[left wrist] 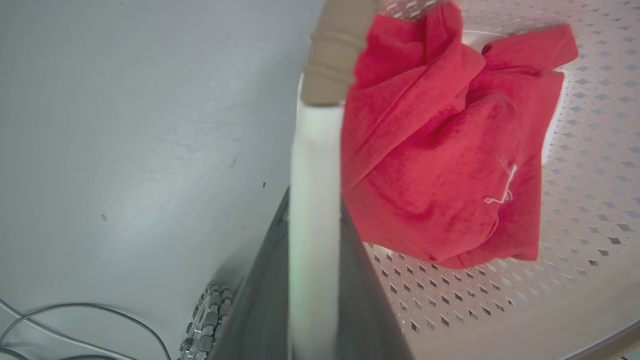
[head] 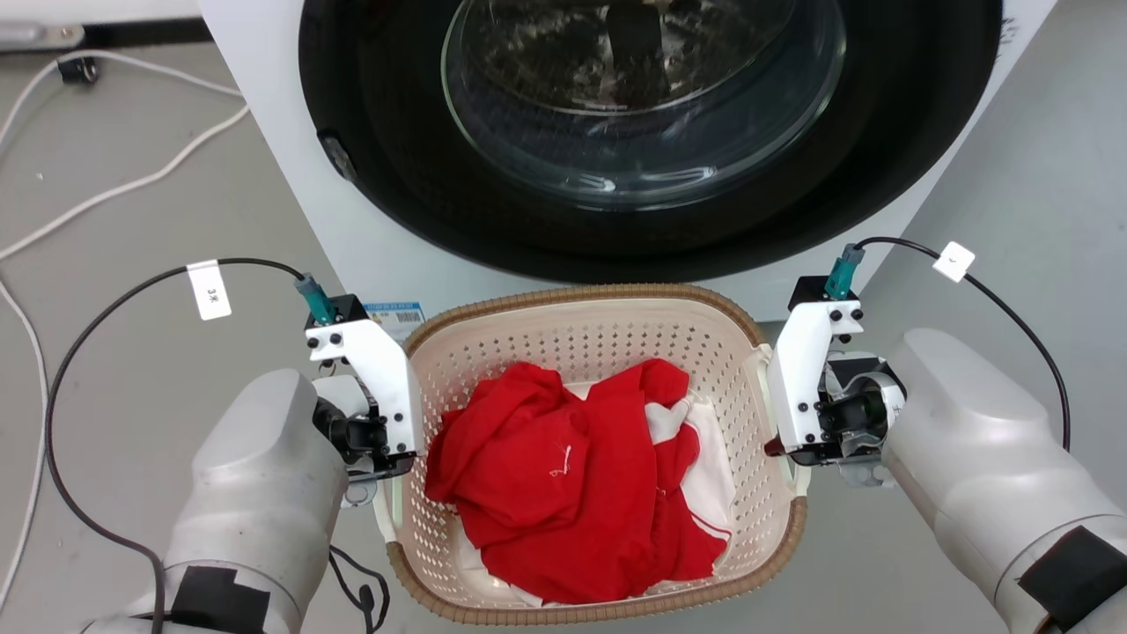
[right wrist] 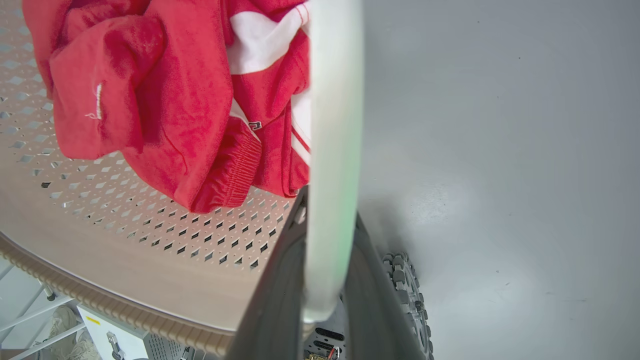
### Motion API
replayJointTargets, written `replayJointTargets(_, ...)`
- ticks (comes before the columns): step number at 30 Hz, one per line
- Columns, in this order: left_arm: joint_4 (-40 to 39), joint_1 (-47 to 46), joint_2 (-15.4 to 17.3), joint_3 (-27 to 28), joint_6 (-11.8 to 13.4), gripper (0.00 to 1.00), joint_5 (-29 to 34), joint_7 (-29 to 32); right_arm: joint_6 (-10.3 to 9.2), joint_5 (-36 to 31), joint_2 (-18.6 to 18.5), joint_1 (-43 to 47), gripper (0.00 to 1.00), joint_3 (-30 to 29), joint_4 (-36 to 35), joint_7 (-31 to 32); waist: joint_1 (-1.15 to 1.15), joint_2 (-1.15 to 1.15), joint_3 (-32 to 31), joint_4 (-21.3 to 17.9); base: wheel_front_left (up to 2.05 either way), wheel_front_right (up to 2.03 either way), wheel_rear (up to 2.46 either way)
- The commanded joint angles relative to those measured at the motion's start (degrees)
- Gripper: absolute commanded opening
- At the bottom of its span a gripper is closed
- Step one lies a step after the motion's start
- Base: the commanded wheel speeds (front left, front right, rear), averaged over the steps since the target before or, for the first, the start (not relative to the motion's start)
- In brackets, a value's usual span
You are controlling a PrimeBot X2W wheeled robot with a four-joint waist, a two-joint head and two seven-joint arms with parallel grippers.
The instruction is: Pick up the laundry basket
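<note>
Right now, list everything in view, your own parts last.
basket: one, cream with brown rim, between the grippers, in front of the washer
clothes: one heap, red and white, inside the basket
washer: one, white with dark round door, behind the basket
cables: a few, white, on the floor at left
floor: grey, all around
left gripper: one, dark, shut on the basket's left handle
right gripper: one, dark, shut on the basket's right handle
forearms: two, pale grey, lower corners
</note>
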Motion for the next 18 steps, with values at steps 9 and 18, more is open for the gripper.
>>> replayJointTargets(9,-0.4,2.0,-1.8,-0.7,-0.4,0.0,-1.2,2.3,0.52,1.7,0.9,1.8,0.0,0.2,2.1,1.9,0.01,0.0,-6.2,-0.4,0.0,0.0,0.0)
replayJointTargets(18,-0.4,4.7,-2.9,-1.5,0.1,0.0,-2.1,5.4,0.51,2.2,1.3,5.1,0.0,0.6,3.6,2.6,0.01,0.0,-9.9,0.0,0.0,0.0,0.0)
